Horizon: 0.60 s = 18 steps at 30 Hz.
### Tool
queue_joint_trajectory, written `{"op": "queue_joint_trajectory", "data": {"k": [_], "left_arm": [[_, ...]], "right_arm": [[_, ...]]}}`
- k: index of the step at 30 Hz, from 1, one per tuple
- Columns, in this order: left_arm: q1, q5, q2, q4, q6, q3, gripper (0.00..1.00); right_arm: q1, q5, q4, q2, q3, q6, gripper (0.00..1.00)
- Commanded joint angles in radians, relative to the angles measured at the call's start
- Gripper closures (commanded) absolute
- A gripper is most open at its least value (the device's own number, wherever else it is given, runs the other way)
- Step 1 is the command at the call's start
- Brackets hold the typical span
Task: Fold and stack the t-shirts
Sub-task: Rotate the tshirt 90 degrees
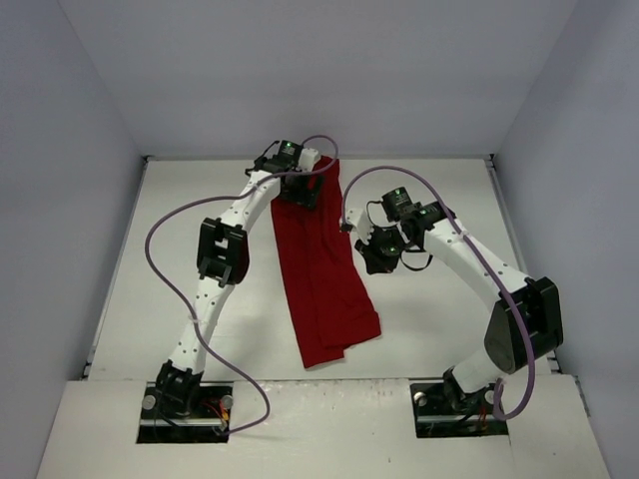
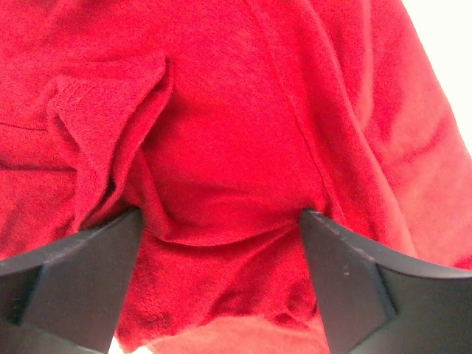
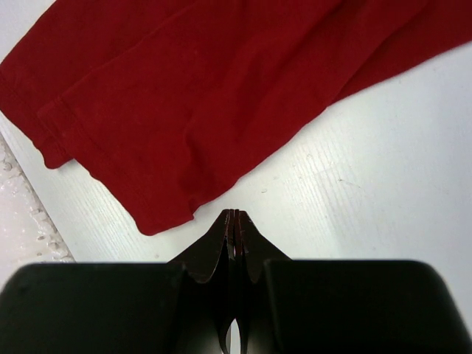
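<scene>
So the shirt (image 1: pixel 321 274) is dark red and it's lying on the white worktop (image 1: pixel 200 210), folded into a long narrow strip roughly in the middle between the two arms. It runs from the far edge down toward the near edge, leaning a bit to the right as it comes closer. The near end looks like a couple of layers that don't line up exactly, one poking out past the other.

The left claw (image 1: pixel 300 192) is way out at the far end of the strip, right on top of the cloth. From its wrist cam the fingers (image 2: pixel 81 273) are spread wide with the tips down in the fabric, and a puffy bunch of red cloth bulges up between them. A loose fold flops over on the left side of that view and a seam runs down the middle. Can't honestly say it's pinching anything, since the jaws are well apart.

The right claw (image 1: pixel 377 257) sits just beside the right edge of the strip, about halfway along it. Its fingers are pressed tight together on themselves. In its wrist cam it hangs over bare worktop with the shirt's edge just ahead of the tips, not touching as far as I can see. Two overlapping layers with hemmed edges show there.

Purple cables (image 1: pixel 160 249) loop off both arms, and plain pale walls (image 1: pixel 300 80) box in the worktop.
</scene>
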Motion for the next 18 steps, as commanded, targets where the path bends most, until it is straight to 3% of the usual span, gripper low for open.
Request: {"op": "queue_joint_trajectory", "data": {"k": [1,4,8,9,10,14,16,18], "left_arm": [[-0.004,0.058,-0.115,-0.031,0.119,0.048,0.09],[0.024,0.111,-0.247,-0.011,0.135,-0.057,0.05],[0.056,0.245,-0.547,0.042,0.159,-0.318,0.03],[0.056,0.261,-0.681,0.075,0.192,-0.389,0.03],[0.056,0.289,-0.749,0.097,0.212,-0.472,0.03],[0.042,0.437,-1.157,0.215,0.407,-0.985,0.03],[0.018,0.482,-1.343,0.212,0.555,-1.213,0.03],[-0.024,0.505,-1.499,0.143,0.755,-1.372,0.03]], "right_arm": [[0.0,-0.04,-0.01,-0.061,-0.01,-0.02,1.0],[0.007,-0.045,-0.008,-0.148,-0.058,-0.099,1.0],[0.006,0.037,-0.005,-0.308,-0.222,-0.419,1.0],[0.004,0.041,-0.003,-0.348,-0.258,-0.488,1.0],[0.001,0.04,-0.002,-0.429,-0.295,-0.631,1.0],[-0.003,-0.016,0.0,-0.614,-0.459,-0.921,0.84],[-0.002,-0.061,0.0,-0.663,-0.513,-1.002,0.78],[-0.002,-0.103,0.001,-0.665,-0.54,-1.113,0.65]]}}
